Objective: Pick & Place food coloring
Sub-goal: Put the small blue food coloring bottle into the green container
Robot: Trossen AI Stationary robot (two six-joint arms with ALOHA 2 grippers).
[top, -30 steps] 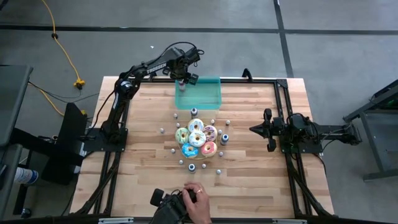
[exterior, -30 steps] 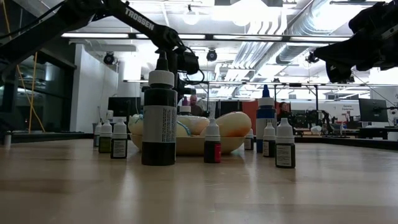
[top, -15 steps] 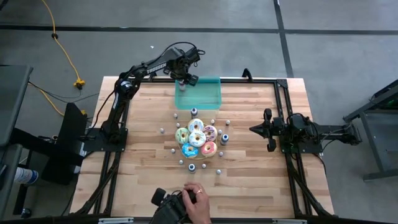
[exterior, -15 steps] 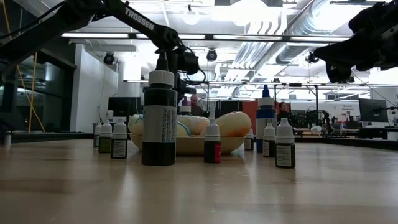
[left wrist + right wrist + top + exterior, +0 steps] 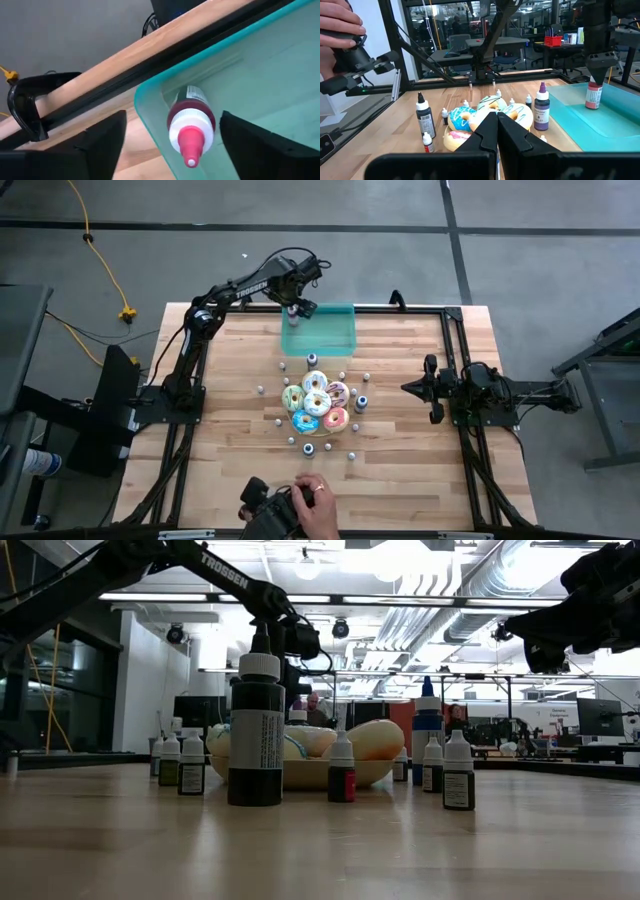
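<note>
The left tool (image 5: 297, 308) is hanging over the far left corner of the teal tray (image 5: 335, 338) at the back of the desk (image 5: 230, 395), its fingers spread wide on either side of a red food coloring bottle (image 5: 190, 124) and not touching it. That bottle is standing upright on the tray floor, tucked into the corner, its white collar and pink tip pointing up between the two dark fingers (image 5: 105, 137). In the right wrist view the same red bottle (image 5: 592, 96) is sitting in the tray with the left tool directly above it. The right tool (image 5: 408, 388) is waiting above the desk's right side, well apart from everything, its fingers pressed together. The rest of the food coloring is standing around the plate of donuts (image 5: 317, 402) in the middle of the desk: a large dark bottle (image 5: 256, 730) nearest the low camera, a purple-tipped bottle (image 5: 541, 108) beside the donuts, a blue bottle (image 5: 427, 730) behind them, and several tiny white-capped ones (image 5: 457, 771) scattered in a loose ring. At the desk's near edge a person's hand (image 5: 312, 508) is gripping a dark control handle (image 5: 262, 505).
</note>
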